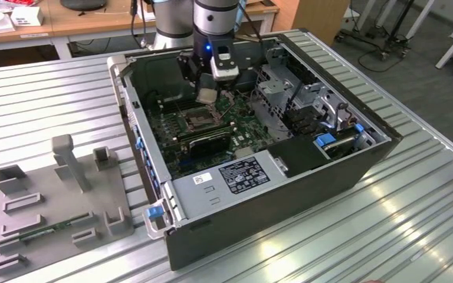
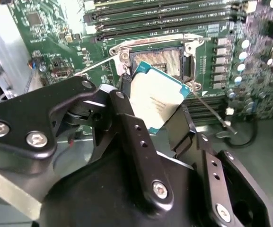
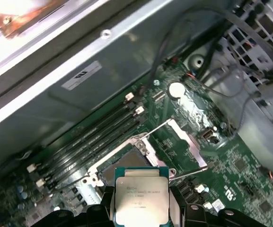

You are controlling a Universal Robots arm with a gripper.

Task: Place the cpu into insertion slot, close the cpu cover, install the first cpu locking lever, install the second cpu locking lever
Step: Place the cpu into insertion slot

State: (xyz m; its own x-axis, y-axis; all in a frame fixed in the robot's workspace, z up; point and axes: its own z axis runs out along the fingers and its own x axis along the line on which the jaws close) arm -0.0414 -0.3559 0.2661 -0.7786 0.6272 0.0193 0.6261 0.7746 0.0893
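Observation:
My gripper [image 1: 207, 94] hangs inside the open computer case, a little above the green motherboard [image 1: 238, 127]. It is shut on the cpu [image 2: 156, 97], a small square chip with a silvery top and a teal edge, pinched by two opposite sides between the black fingers [image 2: 129, 127]. In the first wrist view the cpu [image 3: 141, 195] hovers just short of the insertion slot [image 3: 124, 161]. The insertion slot [image 2: 162, 57] lies open and bare. The cpu cover [image 3: 187, 140] stands swung up beside it. Two thin wire levers [image 2: 211, 109] jut out unlatched from the socket.
Long black memory slots [image 3: 93, 135] run beside the socket. The case's metal wall [image 3: 103, 80] rises close behind them. A drive cage with loose cables [image 1: 285, 97] sits at the exterior view's right. A grey fixture tray [image 1: 53, 200] lies outside the case at the exterior view's left.

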